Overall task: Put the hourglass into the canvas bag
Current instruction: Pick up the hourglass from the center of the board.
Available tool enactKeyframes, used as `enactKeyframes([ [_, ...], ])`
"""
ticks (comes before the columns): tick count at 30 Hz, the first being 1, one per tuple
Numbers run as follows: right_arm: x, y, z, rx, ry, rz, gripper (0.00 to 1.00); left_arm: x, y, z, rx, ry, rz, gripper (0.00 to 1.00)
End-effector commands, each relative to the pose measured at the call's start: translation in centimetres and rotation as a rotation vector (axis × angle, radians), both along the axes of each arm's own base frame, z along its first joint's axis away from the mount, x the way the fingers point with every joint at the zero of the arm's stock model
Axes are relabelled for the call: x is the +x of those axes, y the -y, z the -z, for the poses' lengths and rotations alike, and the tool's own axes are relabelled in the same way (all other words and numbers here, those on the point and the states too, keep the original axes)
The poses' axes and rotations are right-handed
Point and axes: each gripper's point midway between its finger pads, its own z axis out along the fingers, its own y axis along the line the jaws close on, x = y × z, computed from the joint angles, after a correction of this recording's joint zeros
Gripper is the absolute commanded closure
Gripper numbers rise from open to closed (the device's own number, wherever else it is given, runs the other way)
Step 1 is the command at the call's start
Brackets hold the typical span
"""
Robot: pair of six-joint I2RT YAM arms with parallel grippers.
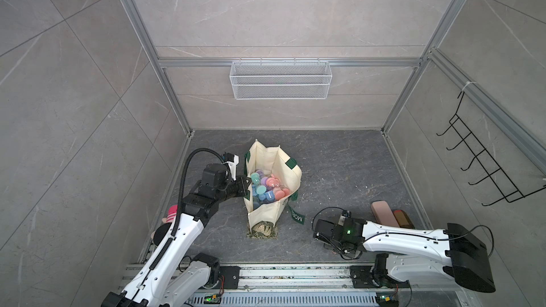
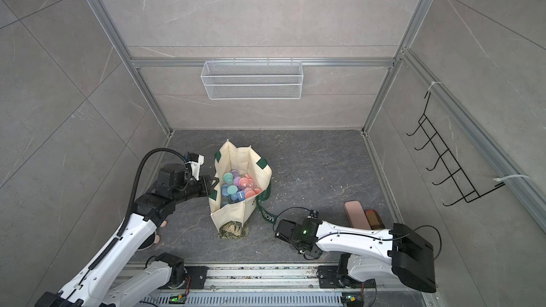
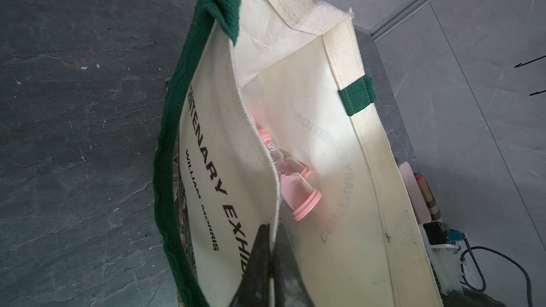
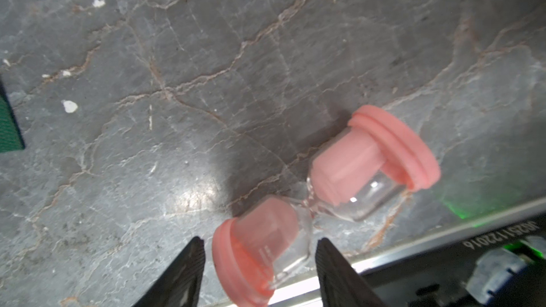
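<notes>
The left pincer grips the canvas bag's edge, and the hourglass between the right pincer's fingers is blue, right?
No, that hourglass is pink, not blue; the right wrist view shows it between the right pincer's fingers. The left pincer does grip the canvas bag's edge.

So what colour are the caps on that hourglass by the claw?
Pink. The hourglass shows best in the right wrist view.

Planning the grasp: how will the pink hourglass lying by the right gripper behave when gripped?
The hourglass lies on its side on round caps, so a nudge may roll it. Its clear glass body with a thin neck looks fragile and probably slick; gripping a cap seems safer.
</notes>
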Motion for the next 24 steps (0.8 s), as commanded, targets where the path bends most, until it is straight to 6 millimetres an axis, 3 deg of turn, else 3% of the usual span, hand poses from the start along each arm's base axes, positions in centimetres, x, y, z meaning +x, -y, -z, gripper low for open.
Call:
enactKeyframes([
  [1, 0.4, 0.2, 0.4, -0.012, 0.028, 0.029, 0.39, -0.5, 0.7, -1.4, -0.039, 0.038, 0.050, 1.00],
  [24, 2.1, 1.1, 1.6, 0.077, 0.032, 0.205, 0.35, -0.6, 0.8, -1.4, -0.045, 0.037, 0.056, 1.00],
])
